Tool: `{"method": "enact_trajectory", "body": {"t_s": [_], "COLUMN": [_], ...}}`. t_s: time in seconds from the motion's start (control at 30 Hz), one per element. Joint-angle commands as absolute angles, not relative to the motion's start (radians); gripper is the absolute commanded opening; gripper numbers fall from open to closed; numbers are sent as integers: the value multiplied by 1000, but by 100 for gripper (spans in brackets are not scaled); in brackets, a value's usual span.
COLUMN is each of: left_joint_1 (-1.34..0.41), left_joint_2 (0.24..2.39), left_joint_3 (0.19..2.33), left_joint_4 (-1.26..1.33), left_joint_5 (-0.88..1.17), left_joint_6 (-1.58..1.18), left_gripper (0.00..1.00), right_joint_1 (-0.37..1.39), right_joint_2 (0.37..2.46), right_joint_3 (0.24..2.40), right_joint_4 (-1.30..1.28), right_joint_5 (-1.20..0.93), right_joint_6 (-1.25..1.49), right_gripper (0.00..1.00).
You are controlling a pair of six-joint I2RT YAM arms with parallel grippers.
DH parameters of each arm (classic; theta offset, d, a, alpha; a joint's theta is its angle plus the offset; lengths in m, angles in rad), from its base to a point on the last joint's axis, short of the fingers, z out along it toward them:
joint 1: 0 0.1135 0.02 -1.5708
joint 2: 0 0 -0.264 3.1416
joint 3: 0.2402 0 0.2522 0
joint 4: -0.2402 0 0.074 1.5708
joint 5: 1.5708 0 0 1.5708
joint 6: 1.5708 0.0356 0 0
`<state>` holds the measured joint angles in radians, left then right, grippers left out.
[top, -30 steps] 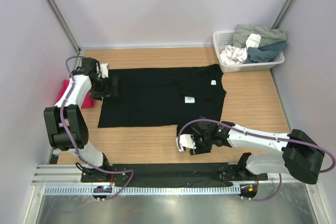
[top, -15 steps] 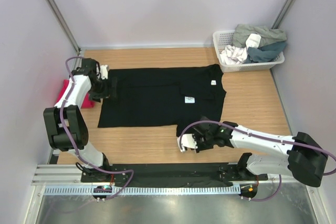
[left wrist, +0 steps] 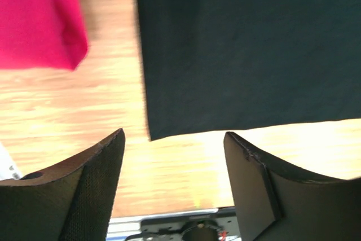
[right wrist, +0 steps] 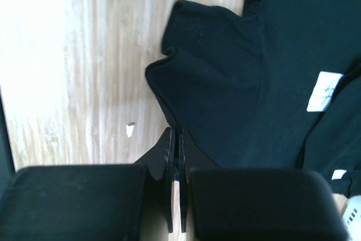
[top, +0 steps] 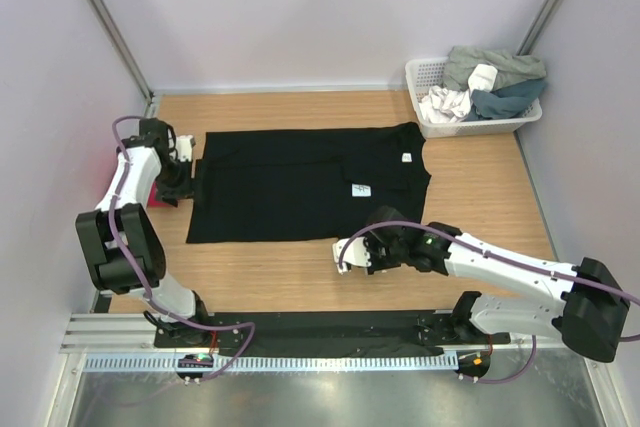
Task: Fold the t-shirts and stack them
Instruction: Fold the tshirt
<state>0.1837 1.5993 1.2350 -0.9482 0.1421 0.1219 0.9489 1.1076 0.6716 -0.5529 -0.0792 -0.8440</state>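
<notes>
My left gripper (left wrist: 174, 139) stands apart and empty above a corner of the black t-shirt (left wrist: 242, 49), near the left edge of the table (top: 480, 197). My right gripper (right wrist: 175, 132) is clamped on its sleeve (right wrist: 208, 71).

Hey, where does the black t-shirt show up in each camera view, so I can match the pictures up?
Top external: the black t-shirt lies spread flat in the middle of the table.
Left wrist: it fills the upper right, with one corner near the centre.
Right wrist: it covers the right side, with a flap of cloth poking left.
Shared landmark: the wooden table borders the shirt's edge in all three views.
</notes>
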Motion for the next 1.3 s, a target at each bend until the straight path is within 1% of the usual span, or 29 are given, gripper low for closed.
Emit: {"method": "enact_trajectory", "body": {"t_s": [0.0,0.07,0.23,0.37,0.47,0.53,0.57,0.8,1.2,1.27], "left_joint_1": [227,247,307,337,356,357,357,364,374,373], "left_joint_2": [1629,1660,1671,1698,1735,1752,1761,1824,1901,1910], "left_joint_3": [1252,1259,1235,1235,1233,1227,1217,1169,1167,1170], "left_joint_4": [-995,-1037,-1103,-1127,-1141,-1147,-1149,-1105,-1048,-1046], "left_joint_5": [123,138,173,193,250,284,291,298,288,293], "left_joint_6": [192,222,256,281,279,275,273,255,252,256], "left_gripper": [70,66,64,60,57,54,54,54,49,43], "right_joint_1": [928,913,885,868,862,861,858,853,842,841], "right_joint_2": [1085,1078,1058,1045,1035,1029,1028,1025,1031,1031], "right_joint_3": [716,718,709,692,681,677,672,658,653,652], "right_joint_4": [-518,-526,-525,-508,-505,-500,-499,-477,-472,-472], "right_joint_5": [-45,-43,-52,-57,-58,-60,-61,-66,-71,-71], "right_joint_6": [-858,-844,-833,-827,-824,-819,-818,-807,-792,-793], "right_gripper": [1,2,2,1,2,2,1,1,2,2]}}
